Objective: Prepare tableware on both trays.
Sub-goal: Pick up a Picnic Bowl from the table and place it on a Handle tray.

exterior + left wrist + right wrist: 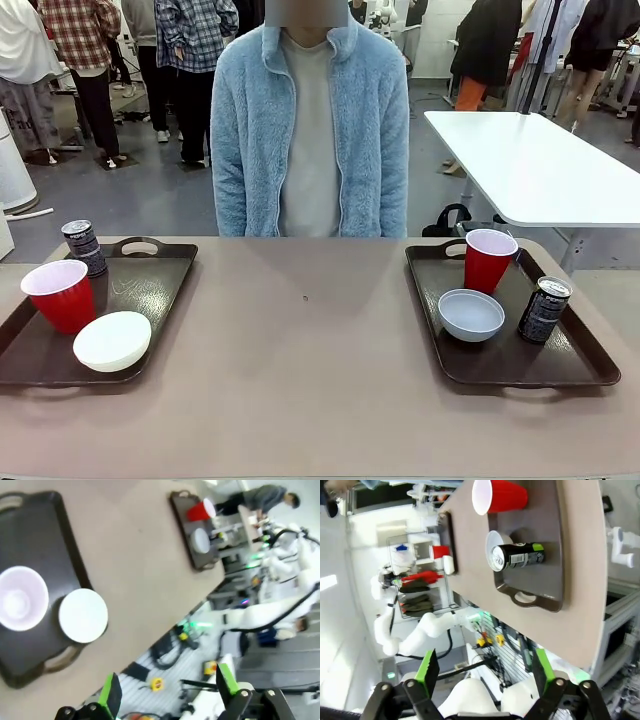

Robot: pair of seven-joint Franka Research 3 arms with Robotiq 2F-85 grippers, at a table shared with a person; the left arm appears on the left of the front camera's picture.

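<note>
The left tray (150, 290) holds a red cup (60, 293), a white bowl (112, 341) and a dark can (84, 247) at its far left corner. On the right tray (520, 365) stand a red cup (489, 259), a pale grey bowl (471, 314) and a dark can (544, 309). My left gripper (167, 690) hangs open off the table's near edge, above the left tray (40, 530), its cup (20, 605) and bowl (82, 615). Open too, my right gripper (485, 670) looks down on the right tray (545, 545), its can (517, 556) and cup (500, 496).
A person in a pale blue fleece (310, 130) stands at the far side of the brown table (300, 340), hands out of sight. A white table (540, 170) stands behind on the right. Bare tabletop lies between the trays.
</note>
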